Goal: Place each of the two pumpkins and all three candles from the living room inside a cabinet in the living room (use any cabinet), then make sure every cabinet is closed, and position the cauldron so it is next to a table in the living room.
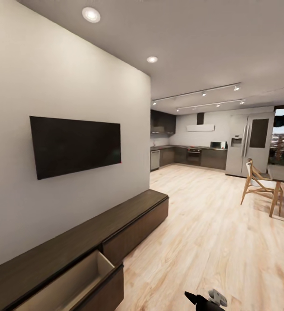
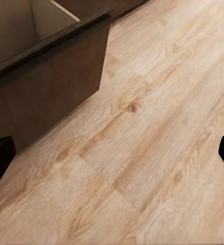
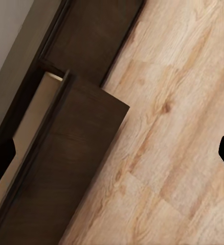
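The cabinet (image 1: 116,224) ran along the left wall below a wall-mounted television (image 1: 74,144). Its near drawer (image 1: 72,283) stood pulled out over the wood floor (image 1: 211,242), with a pale interior. The left gripper (image 2: 112,155) was spread wide over bare floor beside the drawer front. The right gripper (image 3: 112,155) was likewise spread wide, holding nothing, above the drawer edge. A dining chair (image 1: 258,181) stood far right.

Dark matt wood cabinet (image 1: 94,231), pale beige drawer lining (image 1: 68,283), smooth light wood-grain floor (image 1: 211,242).
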Robot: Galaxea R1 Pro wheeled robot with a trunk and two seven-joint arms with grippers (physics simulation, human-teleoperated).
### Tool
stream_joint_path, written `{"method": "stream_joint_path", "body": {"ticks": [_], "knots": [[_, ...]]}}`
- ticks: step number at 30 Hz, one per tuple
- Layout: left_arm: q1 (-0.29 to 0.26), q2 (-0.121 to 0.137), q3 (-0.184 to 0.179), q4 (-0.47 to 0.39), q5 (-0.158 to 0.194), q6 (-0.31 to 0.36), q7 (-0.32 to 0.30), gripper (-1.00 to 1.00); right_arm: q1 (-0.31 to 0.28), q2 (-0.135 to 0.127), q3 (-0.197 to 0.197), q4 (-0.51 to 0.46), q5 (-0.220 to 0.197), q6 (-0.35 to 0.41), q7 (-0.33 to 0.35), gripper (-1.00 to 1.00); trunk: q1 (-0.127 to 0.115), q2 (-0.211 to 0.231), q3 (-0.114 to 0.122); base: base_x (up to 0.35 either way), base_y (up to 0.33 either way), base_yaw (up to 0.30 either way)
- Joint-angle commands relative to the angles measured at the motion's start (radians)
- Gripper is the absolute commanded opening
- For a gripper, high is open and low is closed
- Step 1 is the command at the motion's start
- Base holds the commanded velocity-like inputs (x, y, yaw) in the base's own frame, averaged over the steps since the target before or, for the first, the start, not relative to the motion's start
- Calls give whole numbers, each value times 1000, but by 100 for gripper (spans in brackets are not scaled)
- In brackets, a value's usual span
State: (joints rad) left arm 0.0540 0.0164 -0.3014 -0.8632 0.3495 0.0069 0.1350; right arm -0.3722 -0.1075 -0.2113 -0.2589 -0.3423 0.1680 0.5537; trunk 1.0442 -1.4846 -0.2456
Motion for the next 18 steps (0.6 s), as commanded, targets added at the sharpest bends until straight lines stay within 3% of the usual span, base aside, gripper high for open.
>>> {"method": "stream_joint_path", "body": {"ticks": [1,18], "knots": [[0,2,-5,-5,11,1,9,100,-1,0,-3,0,-9,10,3,100,-4,7,3,0,0,-175],[0,1,-5,1,9,1,9,100,-1,0,-3,-1,-9,10,3,100,-69,126,79,0,0,-173]]}}
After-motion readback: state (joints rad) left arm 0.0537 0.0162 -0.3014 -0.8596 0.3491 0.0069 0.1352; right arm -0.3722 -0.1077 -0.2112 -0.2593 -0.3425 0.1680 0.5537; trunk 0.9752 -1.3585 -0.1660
